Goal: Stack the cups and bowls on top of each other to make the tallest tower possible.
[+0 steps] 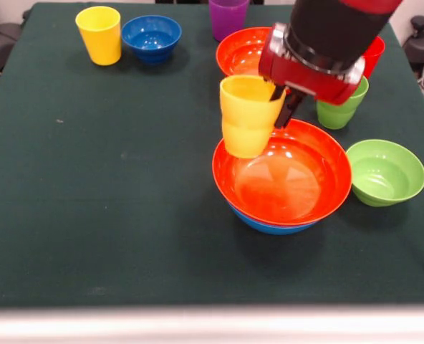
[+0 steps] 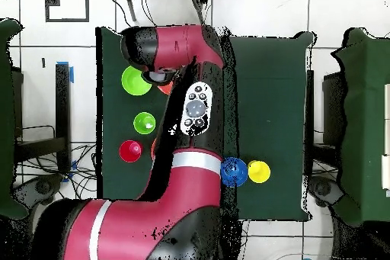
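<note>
My gripper (image 1: 283,102) is shut on the rim of the yellow-orange cup (image 1: 248,118), one finger inside and one outside. It holds the cup upright just above the left rim of an orange-red bowl (image 1: 283,179). That bowl is nested in the large light-blue bowl (image 1: 273,226); only the blue bowl's lower edge shows. The second orange-red bowl (image 1: 241,51) stands behind. The red cup (image 1: 374,54) is partly hidden by the arm. In the overhead view the arm hides the gripper and the stack.
A yellow cup (image 1: 99,34), a small dark blue bowl (image 1: 152,37) and a purple cup (image 1: 228,16) stand at the far edge. A lime green cup (image 1: 341,107) and a lime green bowl (image 1: 385,172) stand right of the stack.
</note>
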`<control>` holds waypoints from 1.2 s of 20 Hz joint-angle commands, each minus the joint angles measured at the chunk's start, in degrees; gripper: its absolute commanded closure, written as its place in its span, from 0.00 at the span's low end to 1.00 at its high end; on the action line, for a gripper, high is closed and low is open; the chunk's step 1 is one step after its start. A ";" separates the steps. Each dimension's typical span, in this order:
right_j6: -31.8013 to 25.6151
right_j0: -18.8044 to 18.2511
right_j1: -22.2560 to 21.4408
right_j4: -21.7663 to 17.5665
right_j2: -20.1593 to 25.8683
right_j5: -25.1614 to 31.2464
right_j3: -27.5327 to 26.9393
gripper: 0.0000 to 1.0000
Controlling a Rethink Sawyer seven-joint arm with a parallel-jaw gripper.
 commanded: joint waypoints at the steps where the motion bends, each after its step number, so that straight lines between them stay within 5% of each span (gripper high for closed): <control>1: 2.81 0.24 3.43 0.13 4.11 3.94 -3.46 1.00; 24: 5.07 1.04 5.67 3.03 4.28 0.84 -3.27 1.00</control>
